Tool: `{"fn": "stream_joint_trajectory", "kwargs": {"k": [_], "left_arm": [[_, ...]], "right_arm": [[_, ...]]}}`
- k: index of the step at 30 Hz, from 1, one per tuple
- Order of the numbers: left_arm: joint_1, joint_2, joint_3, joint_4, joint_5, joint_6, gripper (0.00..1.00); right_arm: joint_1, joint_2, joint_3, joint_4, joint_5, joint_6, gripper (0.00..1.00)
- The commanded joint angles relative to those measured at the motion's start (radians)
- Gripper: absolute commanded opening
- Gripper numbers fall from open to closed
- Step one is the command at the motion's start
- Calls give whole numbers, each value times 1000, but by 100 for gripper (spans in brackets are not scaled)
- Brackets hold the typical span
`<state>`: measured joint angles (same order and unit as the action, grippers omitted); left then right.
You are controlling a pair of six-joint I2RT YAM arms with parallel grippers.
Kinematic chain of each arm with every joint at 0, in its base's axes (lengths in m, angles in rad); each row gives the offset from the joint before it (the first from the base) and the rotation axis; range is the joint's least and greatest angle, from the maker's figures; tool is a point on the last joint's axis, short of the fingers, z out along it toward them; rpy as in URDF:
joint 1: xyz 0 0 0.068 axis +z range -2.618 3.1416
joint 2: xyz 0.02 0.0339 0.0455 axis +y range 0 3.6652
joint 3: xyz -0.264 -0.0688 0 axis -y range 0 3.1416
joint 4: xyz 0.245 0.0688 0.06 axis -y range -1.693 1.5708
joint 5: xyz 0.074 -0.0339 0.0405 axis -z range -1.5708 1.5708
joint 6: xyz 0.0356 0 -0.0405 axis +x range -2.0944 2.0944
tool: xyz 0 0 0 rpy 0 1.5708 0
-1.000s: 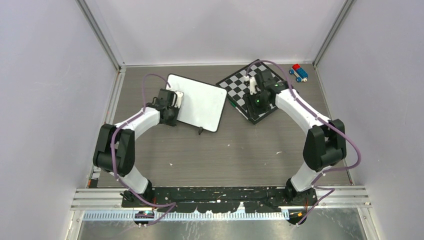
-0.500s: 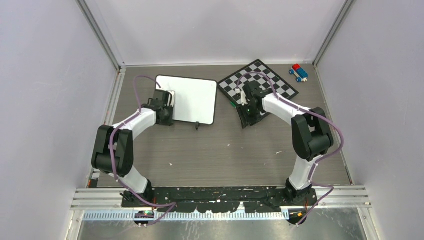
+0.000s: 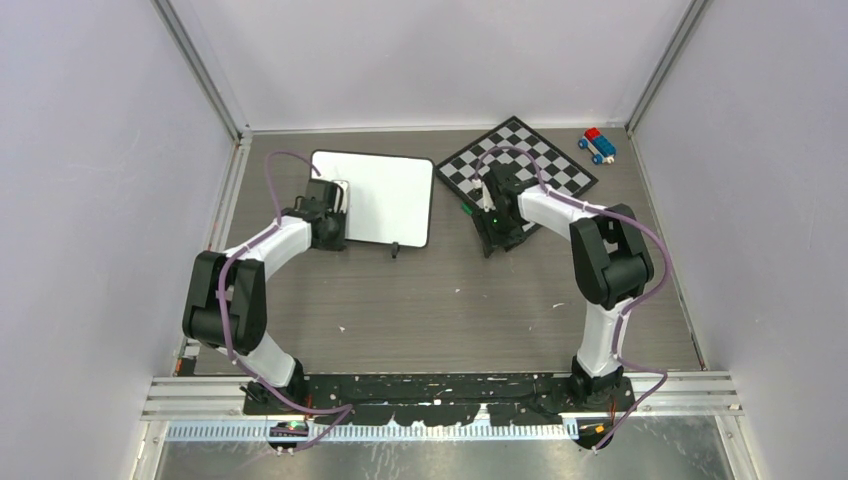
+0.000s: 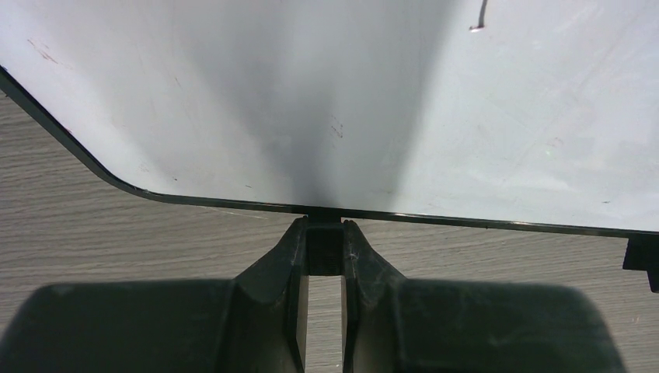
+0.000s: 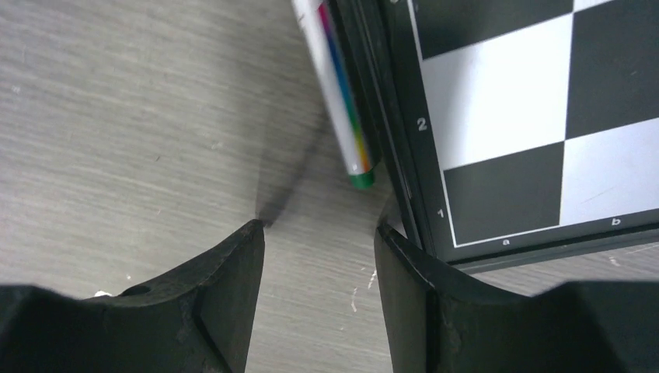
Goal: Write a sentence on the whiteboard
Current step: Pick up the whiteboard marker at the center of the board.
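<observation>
- The left fingers, clamped on the whiteboard's edge, had swung it square.
- The right fingers, apart, had dropped toward the marker beside the chessboard; nothing written yet.

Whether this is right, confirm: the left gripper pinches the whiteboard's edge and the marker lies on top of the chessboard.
Wrong on the marker: the right wrist view shows it on the table beside the chessboard's edge, not on top. The left gripper does pinch the whiteboard's edge.

A chessboard lies askew at the table's far side. A marker (green-ended, rainbow-striped) lies just beside its edge, and a red-and-blue toy sits farther right.
</observation>
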<state>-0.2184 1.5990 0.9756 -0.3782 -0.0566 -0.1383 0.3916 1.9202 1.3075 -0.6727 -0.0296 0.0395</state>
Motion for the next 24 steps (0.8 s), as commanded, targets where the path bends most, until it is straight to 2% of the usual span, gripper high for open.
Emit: {"fn": "stream_joint_trajectory", "kwargs": {"k": [1,9,17,20,24], "left_arm": [[11,-71,14,100,25,-38,0],[11,-50,20,101,47,-50,0],[11,-23,13,117,47,-65,0],[10,-16,11,116,51,-80,0],[-12,-15,-6,129,48,-95,0]], "right_arm": [[-23,21,46,65,78,-1,60],[-21,73,113,77,45,-14,59],[7,115,138,76,26,-68,49],[7,120,133,69,43,-79,39],[7,94,95,57,57,-87,19]]}}
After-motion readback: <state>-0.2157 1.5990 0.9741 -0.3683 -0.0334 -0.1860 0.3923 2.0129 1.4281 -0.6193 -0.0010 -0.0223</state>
